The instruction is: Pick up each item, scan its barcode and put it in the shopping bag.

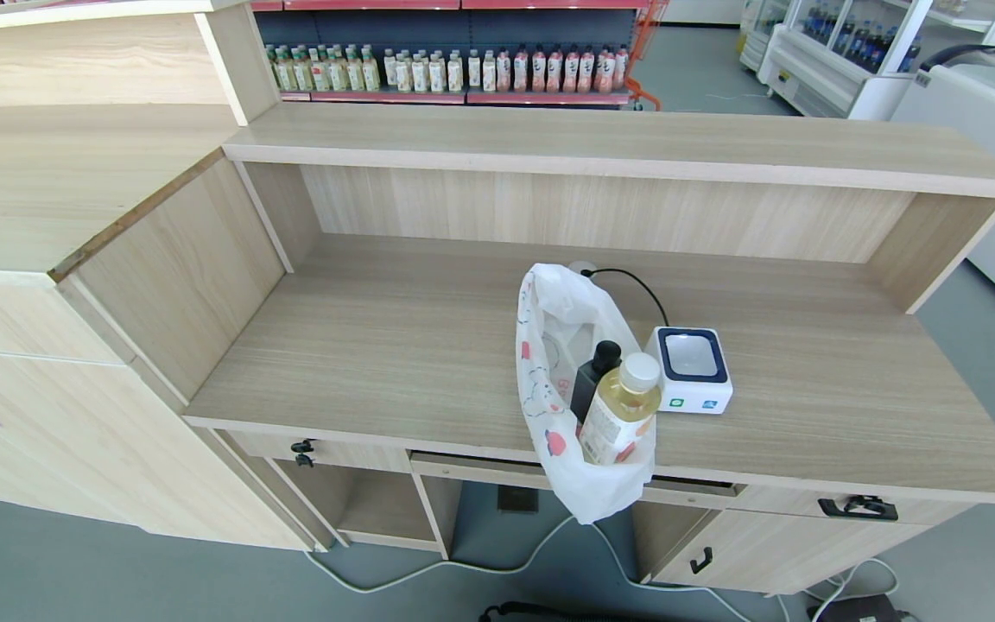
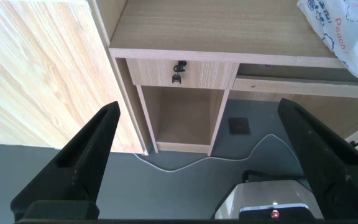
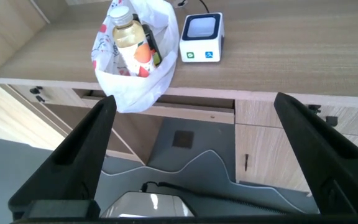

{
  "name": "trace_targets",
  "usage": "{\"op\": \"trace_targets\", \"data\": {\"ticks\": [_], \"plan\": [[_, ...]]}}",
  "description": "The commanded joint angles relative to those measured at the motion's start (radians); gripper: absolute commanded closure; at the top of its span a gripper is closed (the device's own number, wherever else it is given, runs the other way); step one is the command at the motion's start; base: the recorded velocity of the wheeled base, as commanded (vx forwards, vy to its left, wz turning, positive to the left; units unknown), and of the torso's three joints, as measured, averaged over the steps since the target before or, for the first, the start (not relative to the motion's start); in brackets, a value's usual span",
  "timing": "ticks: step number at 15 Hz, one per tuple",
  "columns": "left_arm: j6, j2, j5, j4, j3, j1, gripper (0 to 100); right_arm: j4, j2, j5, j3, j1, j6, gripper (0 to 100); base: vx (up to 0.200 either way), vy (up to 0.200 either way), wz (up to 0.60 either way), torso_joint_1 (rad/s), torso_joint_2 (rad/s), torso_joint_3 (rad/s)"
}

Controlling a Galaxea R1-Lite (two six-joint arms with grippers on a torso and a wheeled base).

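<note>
A white printed shopping bag stands on the wooden counter, its bottom hanging over the front edge. Inside it a tea bottle with a white cap and a dark bottle with a black cap stand upright. The white barcode scanner sits just right of the bag, its cable running back. In the right wrist view the bag, the tea bottle and the scanner lie beyond my right gripper, which is open and empty before the counter's front, higher than its top. My left gripper is open and empty, higher than the counter top, before the counter's left part.
A raised ledge runs along the counter's back, with side walls at both ends. Drawers and handles sit under the counter front, and an open cubby under its left part. Cables lie on the grey floor. Drink shelves stand behind.
</note>
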Motion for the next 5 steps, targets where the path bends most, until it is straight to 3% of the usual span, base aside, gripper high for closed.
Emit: {"op": "trace_targets", "data": {"ticks": [1, 5], "plan": [[0.0, 0.0, 0.0, 0.0, 0.0, 0.0, 0, 0.0, 0.001, 0.0, 0.0, 0.0, 0.0, 0, 0.0, 0.0, 0.0, 0.0, 0.0, 0.0], [0.0, 0.0, 0.0, 0.0, 0.0, 0.0, 0, -0.001, 0.001, -0.015, 0.0, 0.0, 0.015, 0, 0.0, 0.0, 0.0, 0.0, 0.0, 0.0]]}}
